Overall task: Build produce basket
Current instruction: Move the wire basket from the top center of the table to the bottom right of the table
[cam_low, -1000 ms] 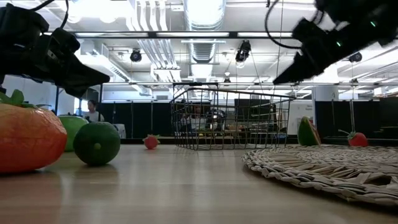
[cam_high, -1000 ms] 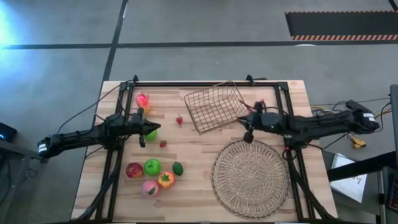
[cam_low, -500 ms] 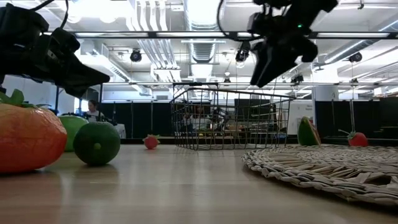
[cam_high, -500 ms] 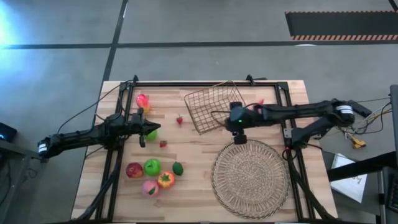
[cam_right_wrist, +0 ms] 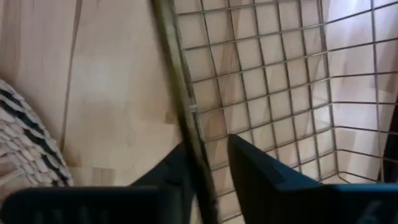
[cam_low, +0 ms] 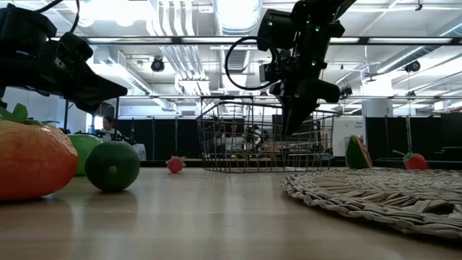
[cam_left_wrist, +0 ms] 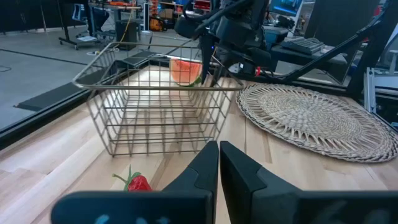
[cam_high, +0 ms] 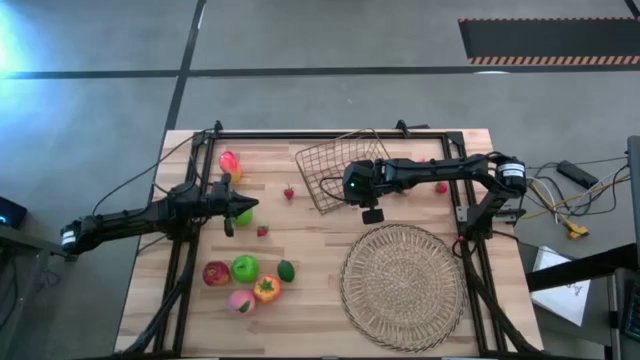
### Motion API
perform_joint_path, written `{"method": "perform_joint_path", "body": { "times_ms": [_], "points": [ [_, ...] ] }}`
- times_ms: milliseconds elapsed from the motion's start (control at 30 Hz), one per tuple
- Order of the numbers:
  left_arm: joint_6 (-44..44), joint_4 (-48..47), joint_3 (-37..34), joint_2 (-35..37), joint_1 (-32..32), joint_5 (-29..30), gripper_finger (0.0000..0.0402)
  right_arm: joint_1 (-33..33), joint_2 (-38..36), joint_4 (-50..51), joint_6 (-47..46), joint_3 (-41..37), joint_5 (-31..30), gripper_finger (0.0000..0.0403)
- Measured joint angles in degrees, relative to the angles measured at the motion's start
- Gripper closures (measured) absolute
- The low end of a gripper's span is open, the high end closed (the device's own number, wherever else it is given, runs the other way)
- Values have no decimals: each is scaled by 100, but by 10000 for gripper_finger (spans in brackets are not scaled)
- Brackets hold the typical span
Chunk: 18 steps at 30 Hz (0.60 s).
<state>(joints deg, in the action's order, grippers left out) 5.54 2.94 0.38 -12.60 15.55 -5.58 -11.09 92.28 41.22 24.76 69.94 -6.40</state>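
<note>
Across the light wooden bench (cam_high: 320, 290) you have, biggest first, the flat round woven straw mat (cam_high: 402, 285) lying toward your right front — well clear of the rest. Behind it, near the far middle of the bench, sits the open-grid basket of thin copper-coloured wire (cam_high: 335, 172), tilted askew to the bench edges.

Your right tool (cam_right_wrist: 208, 171) is at the basket's near right rim: the wrist view shows the rim wire running between its two dark fingers (cam_right_wrist: 261, 177), which are closing on it. Your left tool (cam_left_wrist: 218, 163) hangs over the left half of the bench, fingers pressed together and holding nothing, pointing toward the basket.

The produce is all outside the basket. A cluster lies at the left front: a red apple-like fruit (cam_high: 215, 273), a green apple-like one (cam_high: 245, 268), a small dark green round piece (cam_high: 286, 270), an orange fruit (cam_high: 266, 289) and a pink one (cam_high: 241, 302). A pink-and-yellow piece (cam_high: 229, 163) lies at the far left, and another green fruit (cam_high: 243, 216) just beside the left tool. A watermelon slice (cam_left_wrist: 185, 70) shows beyond the basket. Smallest — three tiny red berries (cam_high: 289, 193), one left of the basket, another nearer you, the third right of the basket.
</note>
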Motion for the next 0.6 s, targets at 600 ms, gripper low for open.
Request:
{"method": "perform_joint_path", "body": {
  "times_ms": [600],
  "points": [
    [1,-1,0,-2,0,0,402,1020,-1216,674,-1356,421,40,390]
  ]
}}
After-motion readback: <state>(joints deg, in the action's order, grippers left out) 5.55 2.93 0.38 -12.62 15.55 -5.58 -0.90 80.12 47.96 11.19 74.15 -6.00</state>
